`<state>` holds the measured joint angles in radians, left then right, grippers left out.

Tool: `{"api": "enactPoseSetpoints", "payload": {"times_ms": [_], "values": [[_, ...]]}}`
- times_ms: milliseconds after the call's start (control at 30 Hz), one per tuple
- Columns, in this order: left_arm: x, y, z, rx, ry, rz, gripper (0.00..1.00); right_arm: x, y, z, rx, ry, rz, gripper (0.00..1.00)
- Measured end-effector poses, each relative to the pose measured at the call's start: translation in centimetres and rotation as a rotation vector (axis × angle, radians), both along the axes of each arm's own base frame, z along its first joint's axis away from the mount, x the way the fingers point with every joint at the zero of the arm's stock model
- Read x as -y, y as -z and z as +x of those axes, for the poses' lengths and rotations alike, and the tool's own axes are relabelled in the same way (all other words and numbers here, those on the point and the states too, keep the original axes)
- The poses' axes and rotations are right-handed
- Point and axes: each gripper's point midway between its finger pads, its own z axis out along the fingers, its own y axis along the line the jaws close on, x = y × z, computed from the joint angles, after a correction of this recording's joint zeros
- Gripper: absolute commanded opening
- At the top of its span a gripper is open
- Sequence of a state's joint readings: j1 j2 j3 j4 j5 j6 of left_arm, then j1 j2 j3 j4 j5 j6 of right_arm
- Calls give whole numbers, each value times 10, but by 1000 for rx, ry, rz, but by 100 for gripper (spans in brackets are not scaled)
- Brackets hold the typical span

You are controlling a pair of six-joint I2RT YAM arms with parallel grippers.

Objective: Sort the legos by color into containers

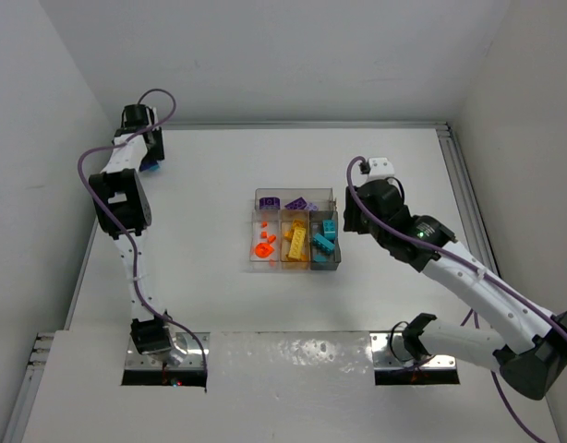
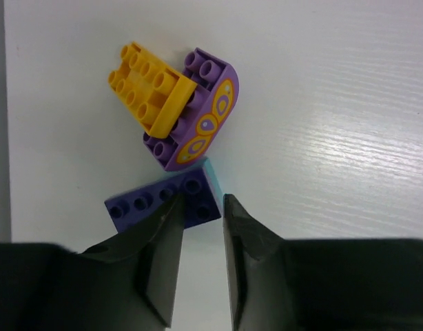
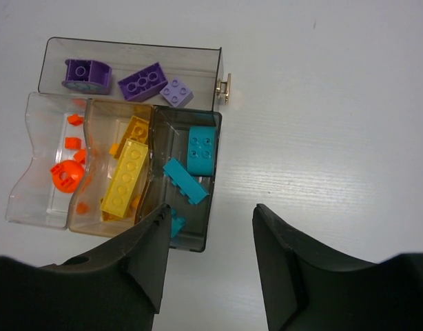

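My left pincer (image 2: 203, 202) is opening just over the near right corner of a dark purple brick (image 2: 146, 203). My fingers are standing only narrowly apart, with that corner showing in the gap between them. The brick is lying flat on the white table (image 2: 335, 103), stretching away to the left of my fingertips. Just beyond it, a rounded purple brick (image 2: 204, 121) with yellow ovals is touching its far edge, and a yellow brick (image 2: 146, 89) is leaning on that one.

My right pincer (image 3: 211, 208) is hovering partly open and holding nothing. The clear tray (image 3: 129, 45) is sitting ahead and to the left of it. The bin nearest my left finger is holding teal bricks (image 3: 201, 150), the next yellow bricks (image 3: 125, 179), the farthest orange pieces (image 3: 65, 176). The long bin beyond them is holding purple bricks (image 3: 141, 81).
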<state>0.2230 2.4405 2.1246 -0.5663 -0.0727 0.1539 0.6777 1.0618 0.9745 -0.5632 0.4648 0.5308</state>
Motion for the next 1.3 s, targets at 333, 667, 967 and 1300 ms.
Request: {"api": "enactPoseSetpoints", "payload": {"times_ms": [333,667,967,1300], "values": [[3,1,-11,-45,65,23,53,0,-2,0,1,-3,-3,51],[-8,-58,-25,-31,284,120,71,2,-5,-2,7,-2,2,51],[-66,-42,-27,-33,391,129,96,3,-5,-4,6,-2,3,51],[-67,-22,-16,47,447,48,87,-1,4,-4,-29,-13,-6,51]]}}
